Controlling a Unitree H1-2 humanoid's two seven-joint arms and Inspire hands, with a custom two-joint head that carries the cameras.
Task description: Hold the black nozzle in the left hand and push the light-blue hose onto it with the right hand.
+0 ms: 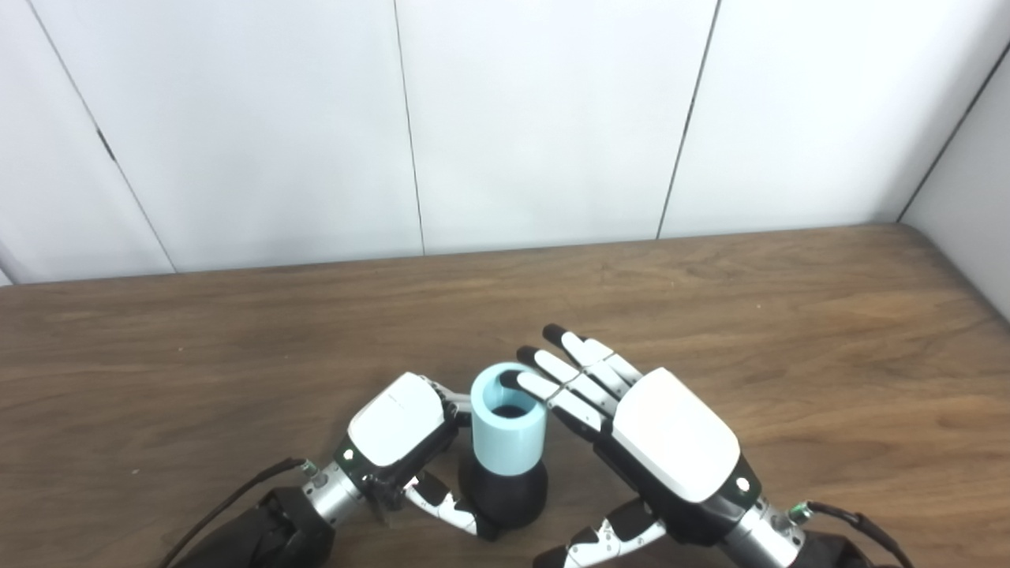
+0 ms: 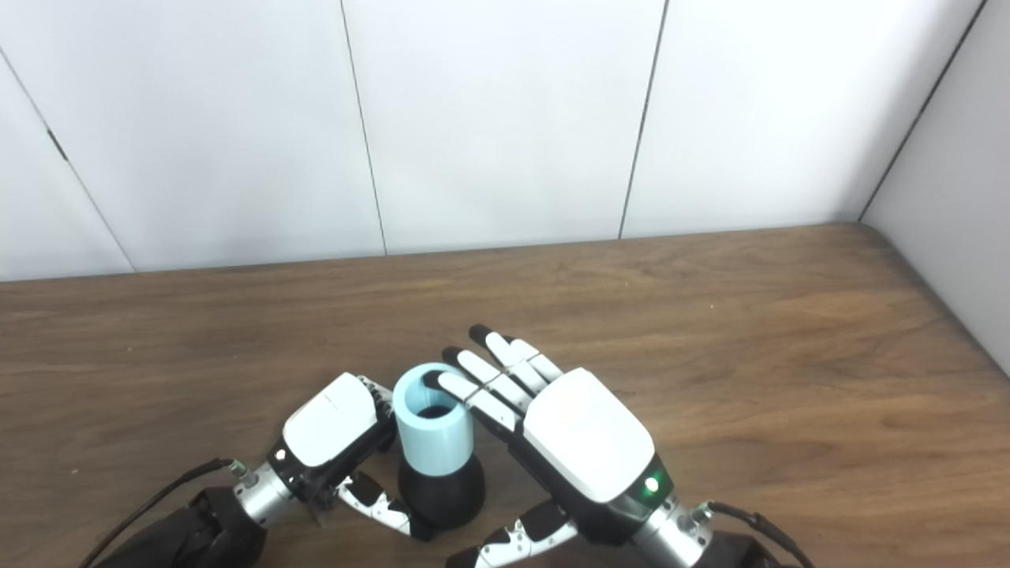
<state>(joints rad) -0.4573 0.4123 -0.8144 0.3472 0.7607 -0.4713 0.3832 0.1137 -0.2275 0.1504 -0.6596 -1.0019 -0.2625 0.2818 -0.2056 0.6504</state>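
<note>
The light-blue hose [image 1: 509, 438] stands upright as a short tube, its lower end seated over the black nozzle [image 1: 511, 493], which rests on the wooden table [image 1: 789, 315] near the front edge. My left hand [image 1: 398, 430] is wrapped around the pair from the left: its thumb lies across the front of the black nozzle, and its fingers curl behind, partly hidden by the hose. My right hand [image 1: 671, 442] is just to the right, back facing up, fingers straight and spread. One fingertip reaches over the hose's top rim; the hand grips nothing.
Bare wooden tabletop stretches behind and to both sides. White wall panels [image 1: 552, 118] rise along the far edge, and a side wall [image 1: 978, 197] closes off the right corner. Black cables [image 1: 229, 497] trail from both wrists at the bottom.
</note>
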